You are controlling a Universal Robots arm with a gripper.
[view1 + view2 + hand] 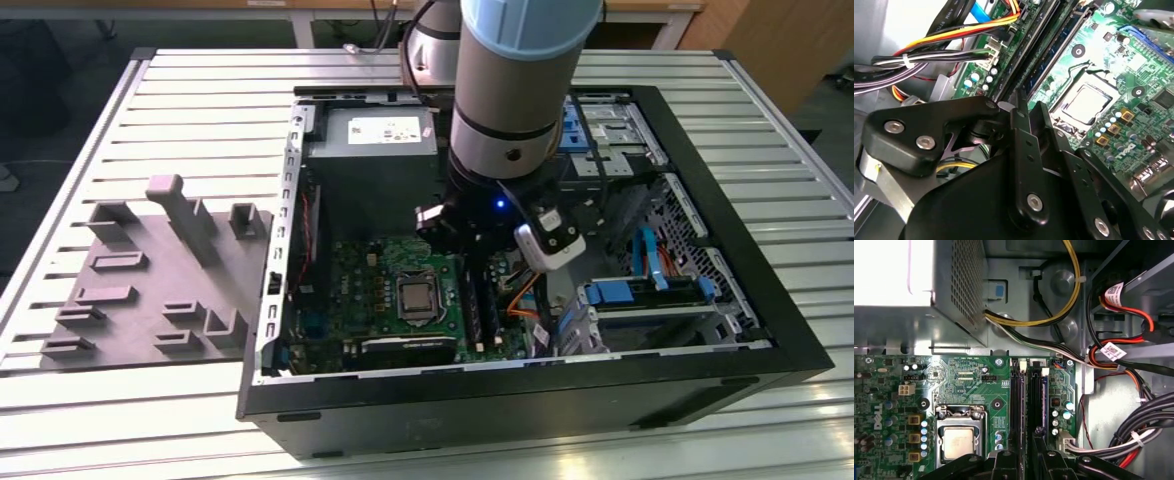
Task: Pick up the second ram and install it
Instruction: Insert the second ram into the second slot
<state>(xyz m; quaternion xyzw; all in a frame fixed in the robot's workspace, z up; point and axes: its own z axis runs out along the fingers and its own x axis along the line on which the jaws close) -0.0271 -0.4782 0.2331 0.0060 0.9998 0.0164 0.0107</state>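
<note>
Arm (pixel 514 60): pale blue-grey upper shell over a silver cylindrical joint, with a small blue light. Gripper (pixel 1021 120): matte black linkage plates fastened with silver screws.

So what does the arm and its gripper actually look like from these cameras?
In the exterior view, the arm is a thick silver-grey cylinder with a pale blue cap at the joint and a small blue light low on the wrist. A white camera module is strapped beside it. In the second wrist view, the gripper is matte black linkage plates joined with silver screws.
</note>
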